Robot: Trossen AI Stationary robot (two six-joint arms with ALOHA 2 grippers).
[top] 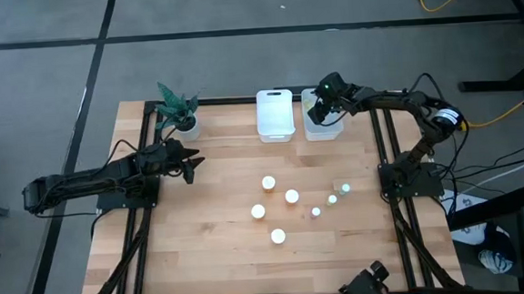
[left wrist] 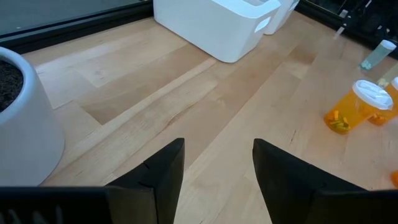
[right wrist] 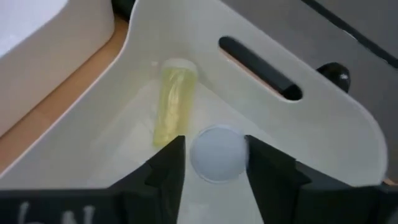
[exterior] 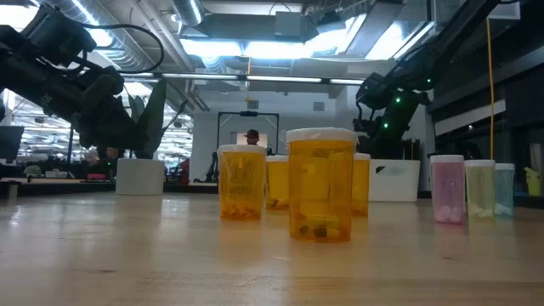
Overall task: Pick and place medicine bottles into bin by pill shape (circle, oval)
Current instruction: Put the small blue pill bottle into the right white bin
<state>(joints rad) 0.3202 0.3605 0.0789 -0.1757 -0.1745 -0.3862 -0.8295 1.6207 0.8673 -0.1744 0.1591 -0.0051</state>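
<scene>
White-capped bottle (right wrist: 216, 153) sits grasped in the right pincer (right wrist: 214, 163) above the right white plastic bin (right wrist: 323, 118), beside a yellow bottle (right wrist: 170, 106); releasing low avoids bounce. Left pincer (left wrist: 217, 168) waits, released.

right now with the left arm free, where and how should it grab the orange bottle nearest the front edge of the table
Probably by the orange wall just under the white cap, coming straight down. The front orange bottle stands upright and apart from the other bottles, so fingers can close across its round body from either side. The left gripper is open, near the potted plant, while the right gripper is over the right bin.
</scene>
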